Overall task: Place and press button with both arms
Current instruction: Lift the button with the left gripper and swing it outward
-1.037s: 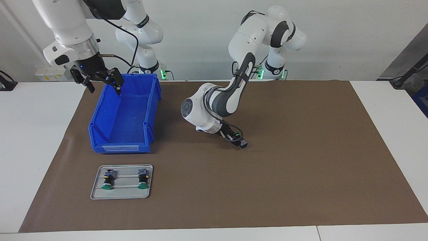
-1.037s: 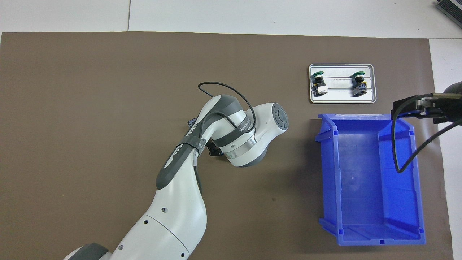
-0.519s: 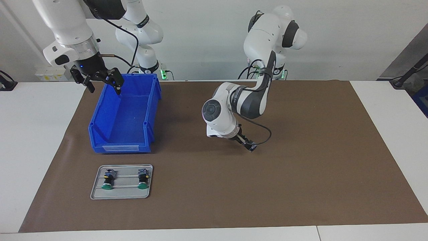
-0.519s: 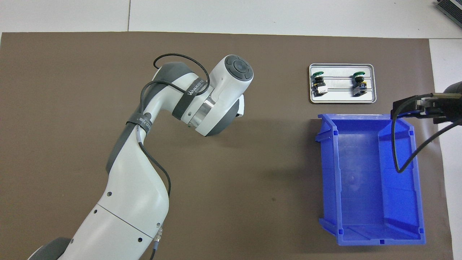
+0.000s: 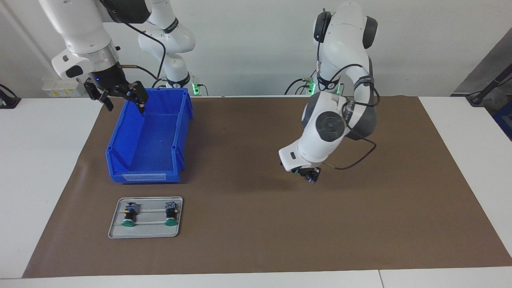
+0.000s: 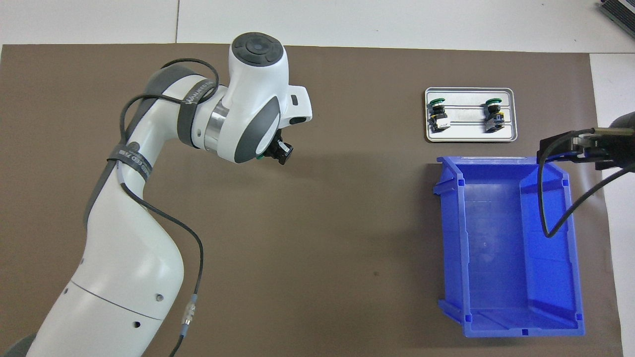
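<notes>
The left black two-finger gripper (image 5: 307,175) clamps a small push-button switch (image 6: 277,151), green cap and dark barrel barely visible, over the brown mat (image 5: 256,224). At nine o'clock in the facing view, the right black two-finger gripper (image 5: 120,98) hangs wide open over the blue plastic bin (image 5: 148,148).

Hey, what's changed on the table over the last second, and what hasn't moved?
The left arm's tool, shut on a button, swung over the brown mat toward the left arm's end of the table, its wrist turning as it went. Nothing was taken hold of or let go. The right tool waits open over the blue bin; the tray and its two buttons are unmoved.
</notes>
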